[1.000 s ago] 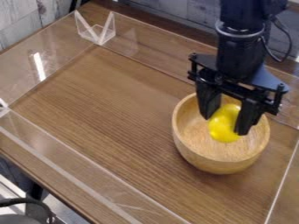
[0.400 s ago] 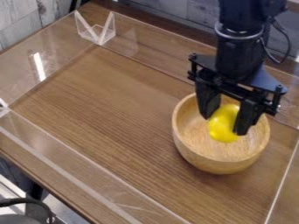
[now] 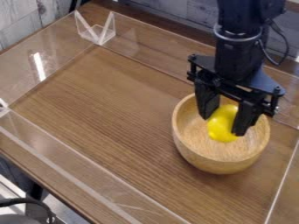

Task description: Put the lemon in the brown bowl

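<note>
The brown bowl (image 3: pixel 198 150), round and light wooden, stands on the right side of the wooden table. My black gripper (image 3: pixel 226 128) points straight down into the bowl's opening. Its fingers are shut on the lemon (image 3: pixel 222 126), a small bright yellow fruit held between them just above the bowl's inside. The lemon's top is hidden by the gripper body.
Clear acrylic walls (image 3: pixel 70 52) ring the wooden table (image 3: pixel 105 122), with a clear folded stand (image 3: pixel 96 29) at the back left. A table edge runs along the front left. The arm's black column (image 3: pixel 242 31) rises behind the bowl.
</note>
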### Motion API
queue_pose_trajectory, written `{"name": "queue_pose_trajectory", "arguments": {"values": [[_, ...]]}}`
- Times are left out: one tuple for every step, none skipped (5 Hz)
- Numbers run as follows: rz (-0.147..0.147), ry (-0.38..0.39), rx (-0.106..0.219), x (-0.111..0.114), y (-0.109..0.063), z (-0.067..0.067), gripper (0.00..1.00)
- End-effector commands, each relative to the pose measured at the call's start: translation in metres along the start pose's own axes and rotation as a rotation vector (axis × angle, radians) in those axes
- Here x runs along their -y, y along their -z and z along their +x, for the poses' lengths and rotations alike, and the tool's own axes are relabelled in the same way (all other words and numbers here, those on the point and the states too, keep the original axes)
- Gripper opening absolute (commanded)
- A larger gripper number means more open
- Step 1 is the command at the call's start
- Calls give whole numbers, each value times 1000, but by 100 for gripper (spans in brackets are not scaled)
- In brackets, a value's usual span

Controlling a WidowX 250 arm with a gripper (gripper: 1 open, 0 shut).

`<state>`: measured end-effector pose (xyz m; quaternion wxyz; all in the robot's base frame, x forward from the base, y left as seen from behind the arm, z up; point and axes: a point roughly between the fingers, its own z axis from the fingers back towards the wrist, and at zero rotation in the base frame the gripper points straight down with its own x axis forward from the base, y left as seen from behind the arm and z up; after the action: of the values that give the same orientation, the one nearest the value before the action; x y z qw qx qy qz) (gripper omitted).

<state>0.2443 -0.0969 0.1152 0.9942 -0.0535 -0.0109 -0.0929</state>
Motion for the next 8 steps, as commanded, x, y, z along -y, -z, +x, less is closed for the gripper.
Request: {"name": "queue_pose_trajectory", "arguments": {"values": [[-1,-1,40,-2,-8,5,100],[1,6,42,-2,-6,6,100],[3,16,42,-1,-4,7,100],[4,30,42,-1,-1,7,100],[7,38,45,-1,-1,7,100],[9,48,51,0,-2,7,100],[10,55,58,1,-4,7,100],[11,53,60,0,-4,7,100]]}}
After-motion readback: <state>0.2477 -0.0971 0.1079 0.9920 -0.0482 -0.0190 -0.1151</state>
